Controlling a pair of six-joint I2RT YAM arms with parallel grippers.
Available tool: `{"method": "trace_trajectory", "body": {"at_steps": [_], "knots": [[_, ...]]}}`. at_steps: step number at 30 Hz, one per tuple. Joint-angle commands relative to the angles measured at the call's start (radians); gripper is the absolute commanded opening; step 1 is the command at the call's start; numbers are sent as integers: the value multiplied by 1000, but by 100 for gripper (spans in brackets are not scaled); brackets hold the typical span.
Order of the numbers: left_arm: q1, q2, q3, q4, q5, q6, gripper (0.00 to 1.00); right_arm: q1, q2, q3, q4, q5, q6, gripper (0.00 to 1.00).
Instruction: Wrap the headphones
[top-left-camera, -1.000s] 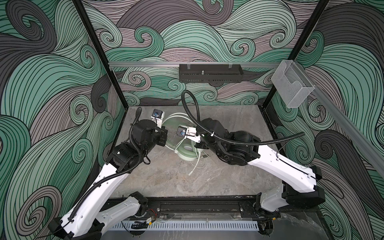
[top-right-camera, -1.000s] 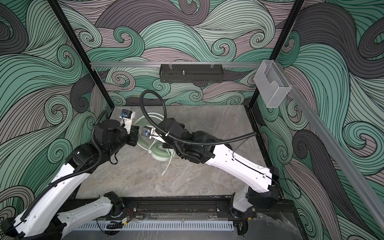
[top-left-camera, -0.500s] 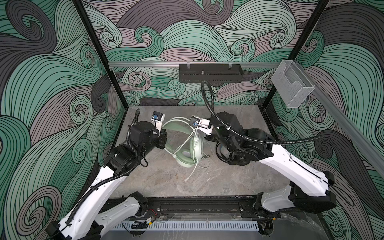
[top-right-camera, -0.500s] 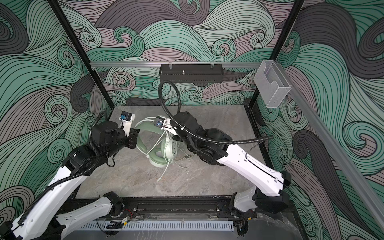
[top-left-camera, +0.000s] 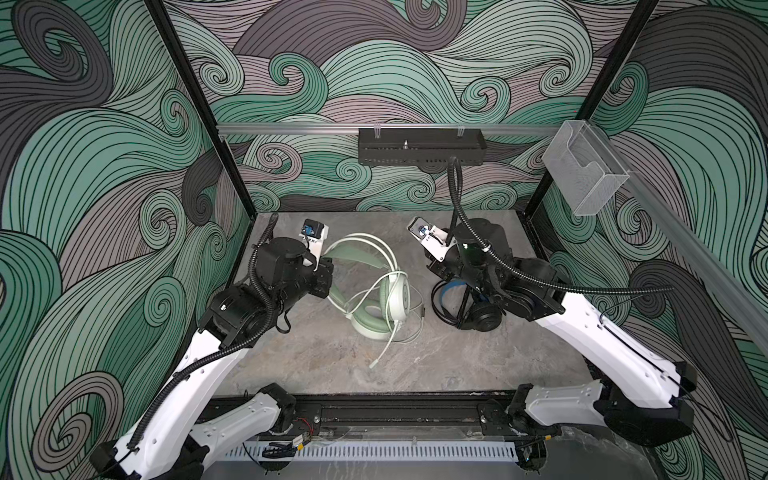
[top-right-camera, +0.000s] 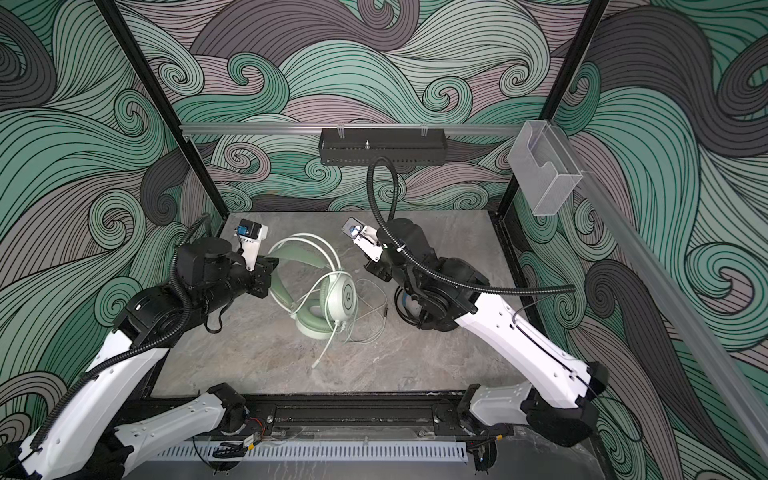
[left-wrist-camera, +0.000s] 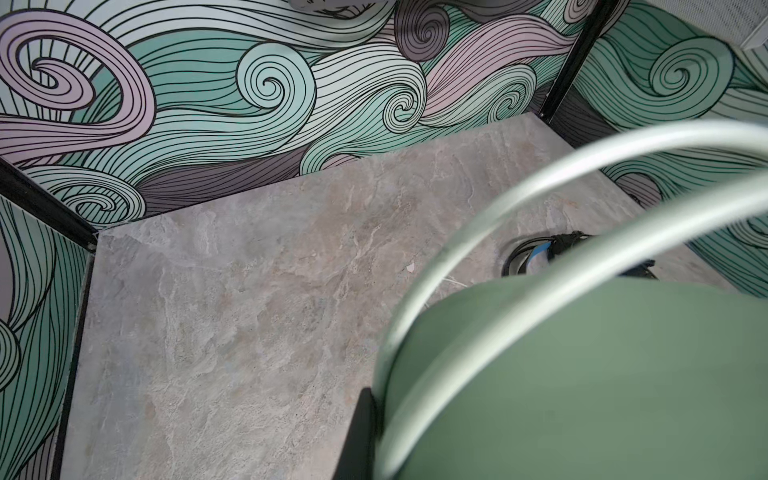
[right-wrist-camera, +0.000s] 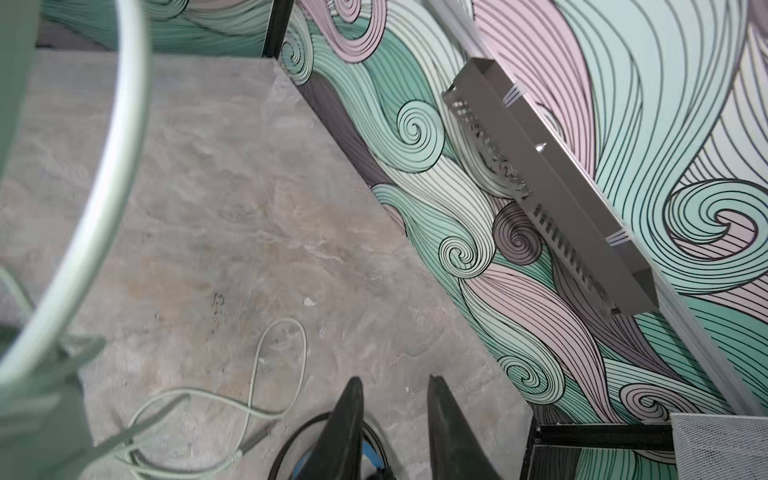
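Your left gripper (top-left-camera: 326, 276): clamped on green headset (top-left-camera: 399, 295) band, centre of table (top-left-camera: 415, 365). Your right gripper (right-wrist-camera: 395, 379): jaws apart, empty, over black headset (top-left-camera: 484, 318) near table's right edge. Loose white cable (top-left-camera: 384, 353) trails toward table front.

My right arm (top-left-camera: 582, 328) hides most of the black headphones (top-left-camera: 482, 319). Up close, the green headphones (left-wrist-camera: 582, 374) look blurry, run off the picture's edge, and cover the tips of my left tool (top-left-camera: 328, 271).
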Motion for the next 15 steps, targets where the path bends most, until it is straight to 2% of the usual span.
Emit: {"method": "trace_trajectory", "body": {"at_steps": [1,5,10,15], "knots": [[5,43,143,-65,63,-119,0,-14,-115,-63,92,-143,72,44],[5,106,260,-179,104,-213,0,-40,-271,-230,166,-213,122,61],[13,153,371,-245,152,-339,0,-76,-378,-364,179,-373,270,65],[14,172,433,-225,186,-402,0,-89,-405,-530,366,-475,418,67]]}}
